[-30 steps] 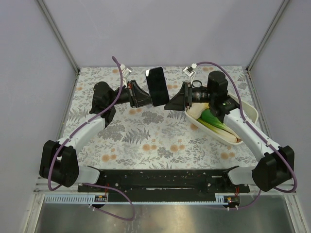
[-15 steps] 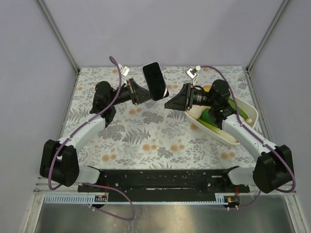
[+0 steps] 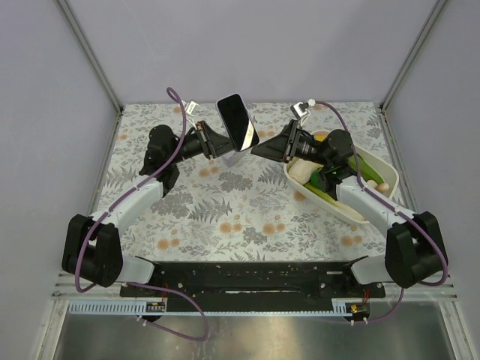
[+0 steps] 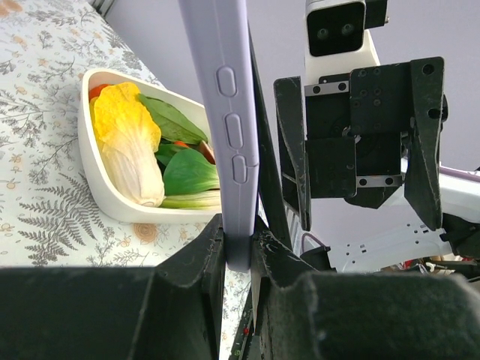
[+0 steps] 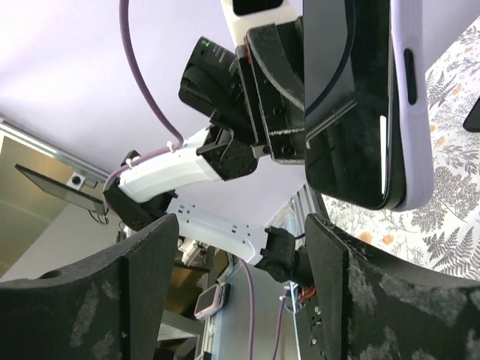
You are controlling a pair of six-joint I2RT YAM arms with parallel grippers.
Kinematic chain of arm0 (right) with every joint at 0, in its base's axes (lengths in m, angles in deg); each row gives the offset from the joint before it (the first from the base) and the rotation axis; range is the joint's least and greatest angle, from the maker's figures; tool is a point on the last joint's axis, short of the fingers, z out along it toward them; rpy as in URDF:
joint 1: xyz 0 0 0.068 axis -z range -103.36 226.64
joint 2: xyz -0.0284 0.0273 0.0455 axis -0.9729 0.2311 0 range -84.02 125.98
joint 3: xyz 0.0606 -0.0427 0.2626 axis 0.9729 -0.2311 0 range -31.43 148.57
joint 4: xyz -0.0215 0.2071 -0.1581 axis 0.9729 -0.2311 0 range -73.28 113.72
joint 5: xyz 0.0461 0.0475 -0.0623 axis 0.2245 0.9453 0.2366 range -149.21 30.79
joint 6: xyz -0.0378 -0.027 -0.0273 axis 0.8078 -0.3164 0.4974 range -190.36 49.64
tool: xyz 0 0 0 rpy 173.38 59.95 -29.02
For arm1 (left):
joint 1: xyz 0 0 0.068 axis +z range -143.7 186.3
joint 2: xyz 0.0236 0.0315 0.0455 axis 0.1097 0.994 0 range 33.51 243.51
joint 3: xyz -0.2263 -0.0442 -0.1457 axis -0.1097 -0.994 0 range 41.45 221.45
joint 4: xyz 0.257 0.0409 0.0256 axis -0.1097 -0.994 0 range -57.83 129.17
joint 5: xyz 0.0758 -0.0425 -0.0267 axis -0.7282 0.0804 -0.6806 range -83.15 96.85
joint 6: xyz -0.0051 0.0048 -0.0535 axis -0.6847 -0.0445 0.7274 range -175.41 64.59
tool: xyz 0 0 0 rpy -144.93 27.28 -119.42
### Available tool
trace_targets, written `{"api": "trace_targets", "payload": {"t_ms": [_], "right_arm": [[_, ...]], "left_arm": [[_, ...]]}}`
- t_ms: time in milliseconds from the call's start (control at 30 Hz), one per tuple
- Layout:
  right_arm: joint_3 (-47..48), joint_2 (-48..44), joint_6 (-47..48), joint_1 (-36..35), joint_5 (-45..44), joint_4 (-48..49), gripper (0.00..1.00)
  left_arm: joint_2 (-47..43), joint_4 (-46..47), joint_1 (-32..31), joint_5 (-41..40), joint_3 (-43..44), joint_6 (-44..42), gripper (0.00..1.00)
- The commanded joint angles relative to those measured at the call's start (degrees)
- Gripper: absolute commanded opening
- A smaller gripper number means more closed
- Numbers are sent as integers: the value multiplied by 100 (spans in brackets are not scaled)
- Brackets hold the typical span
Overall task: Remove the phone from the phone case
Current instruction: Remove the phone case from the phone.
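The phone (image 3: 238,122), black screen facing up and to the right, sits in its lavender case (image 4: 225,112) and is held upright above the table. My left gripper (image 3: 223,148) is shut on the case's lower edge; in the left wrist view the fingers (image 4: 199,262) clamp the case from both sides. My right gripper (image 3: 259,150) is open and empty, tilted up, just right of and below the phone, apart from it. In the right wrist view the phone screen (image 5: 345,97) and case (image 5: 411,105) fill the upper right, beyond the wide-spread fingers (image 5: 142,292).
A white oval bowl (image 3: 382,176) with leafy greens and other vegetables lies on the flowered tablecloth under my right arm; it also shows in the left wrist view (image 4: 86,135). The grey side walls and metal posts close in the table.
My left gripper has tilted the phone up and to the left. My right gripper has drawn back from the phone's edge and tipped upward, its arm lower over the bowl.
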Motion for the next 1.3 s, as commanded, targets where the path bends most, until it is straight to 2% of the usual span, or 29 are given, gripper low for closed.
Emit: {"api": "trace_targets", "payload": {"t_ms": [0, 1267], "right_arm": [[92, 170, -272, 21, -378, 526, 76], [57, 390, -272, -102, -571, 421, 77]], "left_arm": [[-67, 254, -20, -220, 356, 25, 0], [-32, 544, -99, -220, 348, 219, 0]]}}
